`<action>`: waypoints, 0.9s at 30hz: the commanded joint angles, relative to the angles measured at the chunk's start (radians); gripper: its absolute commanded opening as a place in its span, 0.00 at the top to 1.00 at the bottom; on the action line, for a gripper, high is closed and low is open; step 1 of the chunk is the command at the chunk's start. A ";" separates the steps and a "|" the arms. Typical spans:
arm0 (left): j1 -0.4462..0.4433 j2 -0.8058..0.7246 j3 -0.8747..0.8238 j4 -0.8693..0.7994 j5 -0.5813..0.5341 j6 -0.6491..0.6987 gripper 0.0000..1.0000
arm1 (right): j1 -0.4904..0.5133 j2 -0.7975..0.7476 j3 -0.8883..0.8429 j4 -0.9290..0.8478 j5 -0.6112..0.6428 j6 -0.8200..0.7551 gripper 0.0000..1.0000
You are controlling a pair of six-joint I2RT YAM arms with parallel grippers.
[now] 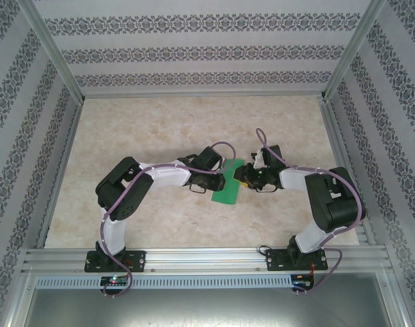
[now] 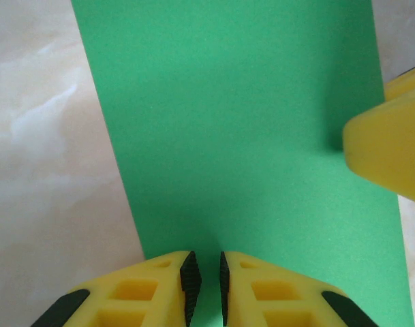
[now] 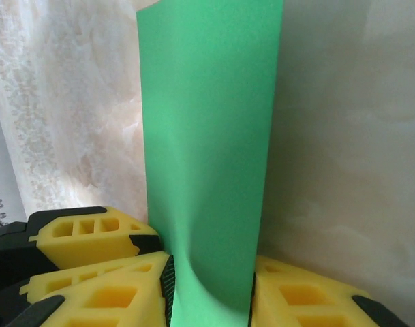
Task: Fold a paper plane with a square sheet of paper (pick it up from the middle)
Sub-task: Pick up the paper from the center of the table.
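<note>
The square sheet of paper (image 1: 227,189) is bright green, folded to a narrow strip, and lies on the marbled table between my two grippers. My left gripper (image 1: 219,178) comes in from the left with its tips down on the sheet (image 2: 248,136). In the left wrist view my left gripper (image 2: 207,289) has a narrow gap between its pads, and green shows through the gap. My right gripper (image 1: 245,177) meets the strip from the right. In the right wrist view the strip (image 3: 207,136) passes between the pads of my right gripper (image 3: 210,303) and bows there. A right finger (image 2: 391,150) touches the sheet's right edge.
The marbled table top (image 1: 193,129) stretches open behind and in front of the sheet. Wallpapered walls and aluminium frame rails (image 1: 193,257) enclose it on all sides. One yellow left finger (image 3: 84,235) sits close beside my right gripper.
</note>
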 commanded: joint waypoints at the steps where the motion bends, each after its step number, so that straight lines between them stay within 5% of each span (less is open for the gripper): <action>1: 0.003 0.112 -0.076 -0.223 -0.016 0.015 0.76 | 0.011 0.033 0.024 0.045 -0.035 0.007 0.67; 18: 0.002 0.026 -0.059 -0.240 0.016 -0.002 0.72 | 0.016 0.034 0.027 0.093 -0.080 0.013 0.90; 27: 0.007 -0.155 0.077 -0.380 -0.028 0.023 0.48 | 0.023 -0.068 0.033 0.058 -0.131 0.016 1.00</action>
